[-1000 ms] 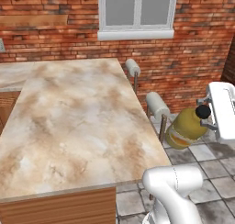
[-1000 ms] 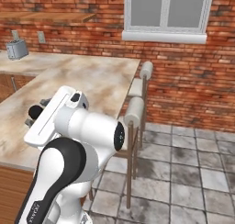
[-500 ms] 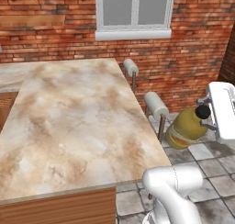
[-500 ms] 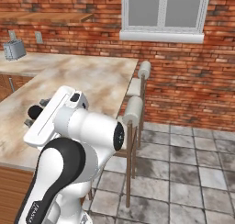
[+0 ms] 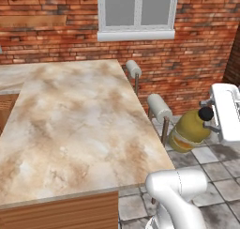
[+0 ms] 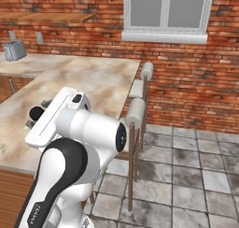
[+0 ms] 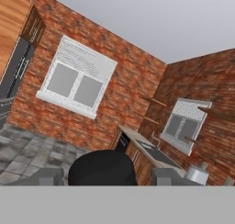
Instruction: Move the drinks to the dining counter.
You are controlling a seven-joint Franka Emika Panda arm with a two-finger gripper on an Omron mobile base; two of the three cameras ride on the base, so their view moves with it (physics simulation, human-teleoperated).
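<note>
The squat yellow juice bottle point(image 5: 188, 132) with its black cap point(image 5: 205, 113) hangs tilted above the tiled floor, to the right of the dining counter point(image 5: 70, 129) and beside a stool. My gripper point(image 5: 210, 123) is shut on it just under the cap. In the hand view the black cap point(image 7: 102, 167) sits between my two grey fingertips point(image 7: 47, 176). In the right base view the cap point(image 6: 36, 113) peeks out left of my white arm, over the dining counter point(image 6: 93, 77). The small water bottle is out of view.
Two round grey-cushioned stools point(image 5: 159, 108) point(image 5: 133, 68) stand along the counter's right edge, close to the bottle. A toaster point(image 6: 14, 50) sits on the far counter at the left. The brick wall with a window point(image 5: 136, 12) closes the back.
The whole picture has shifted slightly, so the camera moved a little. The juice bottle stays gripped at the same spot beside the nearer stool.
</note>
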